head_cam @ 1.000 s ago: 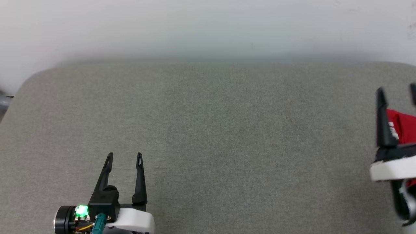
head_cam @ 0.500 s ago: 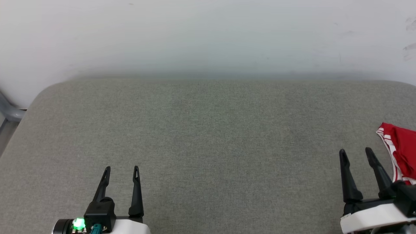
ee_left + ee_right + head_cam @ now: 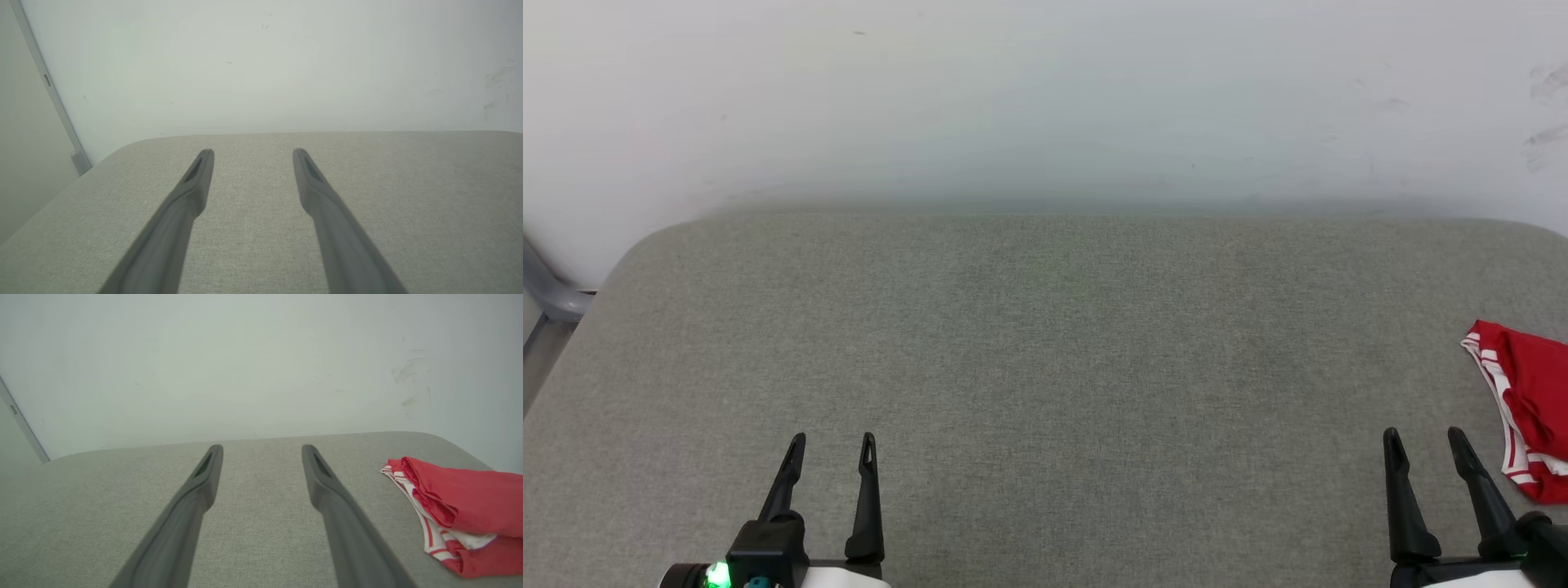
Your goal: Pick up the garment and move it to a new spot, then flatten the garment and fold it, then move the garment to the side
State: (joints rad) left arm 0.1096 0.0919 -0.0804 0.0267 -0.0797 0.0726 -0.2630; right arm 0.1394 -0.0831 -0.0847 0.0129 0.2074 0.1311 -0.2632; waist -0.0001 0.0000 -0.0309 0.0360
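The garment (image 3: 1531,400) lies folded in a red bundle with red-white striped trim at the far right edge of the grey padded table (image 3: 1045,359); part of it runs out of the head view. In the right wrist view the garment (image 3: 461,506) rests to the right of my fingers, apart from them. My right gripper (image 3: 1423,437) stands open at the lower right, just left of the garment, holding nothing. At the lower left my left gripper (image 3: 835,441) is open and empty as well, its fingers (image 3: 192,192) over bare fabric.
A white wall (image 3: 1045,98) rises behind the table's far edge. A grey metal bar (image 3: 543,294) stands off the table's rounded left corner. The wide middle of the table lies between my two grippers.
The right gripper has drawn back from over the garment to the lower right, leaving it lying on the table. The head view has tilted, so the table sits lower in the picture.
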